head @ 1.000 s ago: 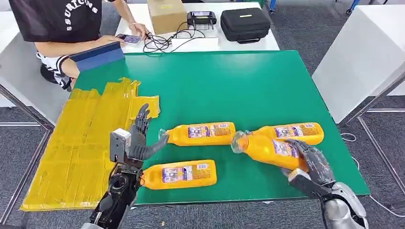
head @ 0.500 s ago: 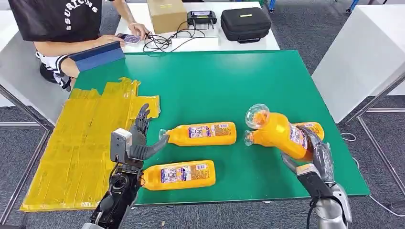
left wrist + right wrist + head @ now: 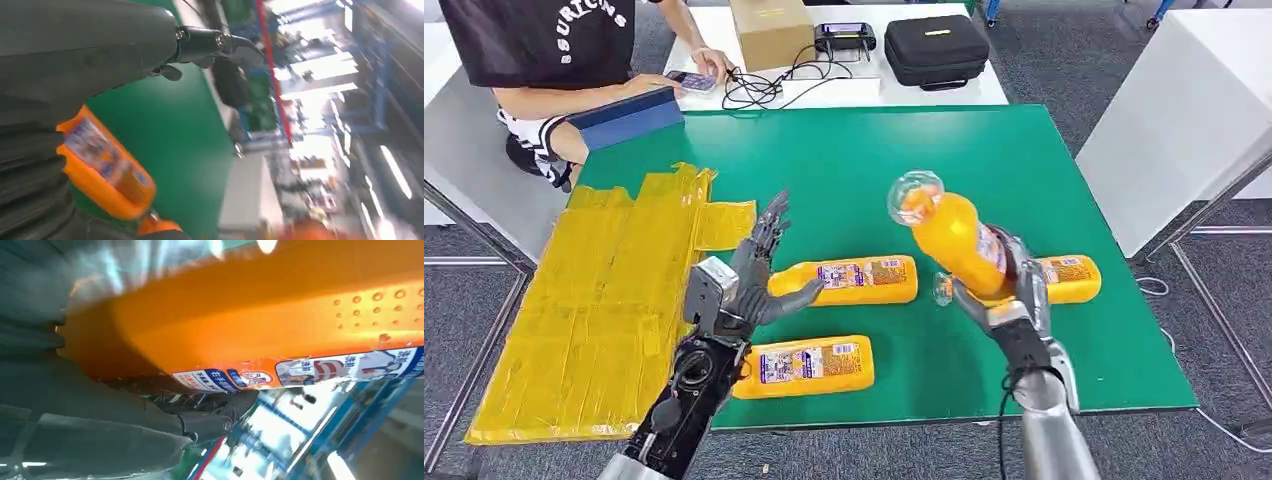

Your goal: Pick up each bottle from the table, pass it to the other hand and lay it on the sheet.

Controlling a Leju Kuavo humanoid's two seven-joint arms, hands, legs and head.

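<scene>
Four bottles: one lifted, three lying on the green table (image 3: 874,150).
Held bottle (image 3: 954,240): gripped by the right hand (image 3: 1014,300), tilted, cap up and leftward, above the far-right bottle (image 3: 1069,278).
Middle bottle (image 3: 854,280): just right of the left hand (image 3: 749,285).
Near bottle (image 3: 809,366): by the near edge.
Left hand: raised, fingers spread, holding nothing.
Yellow sheet (image 3: 584,300): one, on the left.
Right wrist view: label print on the held bottle (image 3: 260,335).

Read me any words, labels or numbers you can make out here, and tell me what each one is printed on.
"SURTCNS", roughly, partly cut off: white letters on the person's black shirt.
Held bottle in the right hand: label print too blurred to read.
Lying bottles: labels too small.
Cardboard box: mark unreadable.
</scene>
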